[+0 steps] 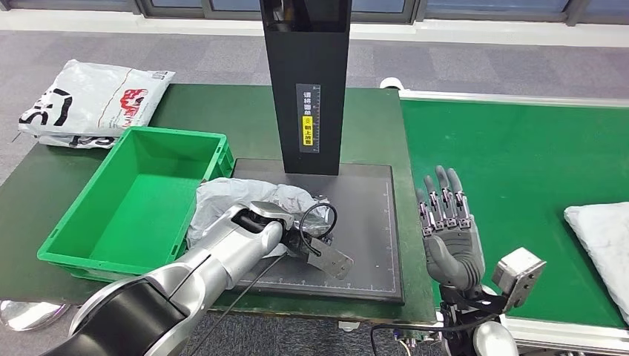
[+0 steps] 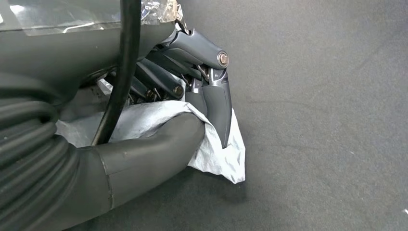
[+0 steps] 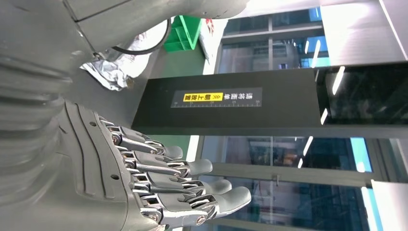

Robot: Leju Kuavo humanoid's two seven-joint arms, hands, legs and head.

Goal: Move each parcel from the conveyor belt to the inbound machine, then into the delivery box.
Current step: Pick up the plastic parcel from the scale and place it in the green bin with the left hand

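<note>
A crumpled grey parcel (image 1: 222, 202) lies on the inbound machine's dark platform (image 1: 363, 222), its left part reaching toward the green delivery box (image 1: 178, 136). My left hand (image 1: 295, 228) grips the parcel's right end; in the left wrist view the thumb and fingers (image 2: 211, 96) pinch a corner of the grey wrap (image 2: 219, 156) just above the platform. My right hand (image 1: 446, 222) is raised beside the platform's right edge, fingers straight and apart, holding nothing, as the right wrist view (image 3: 159, 183) also shows. A white parcel (image 1: 602, 236) waits on the green conveyor belt (image 1: 512, 170).
The machine's black column (image 1: 308, 81) rises at the back of the platform. A white printed bag (image 1: 89, 100) lies on the table's far left corner behind the delivery box. The box's floor is bare.
</note>
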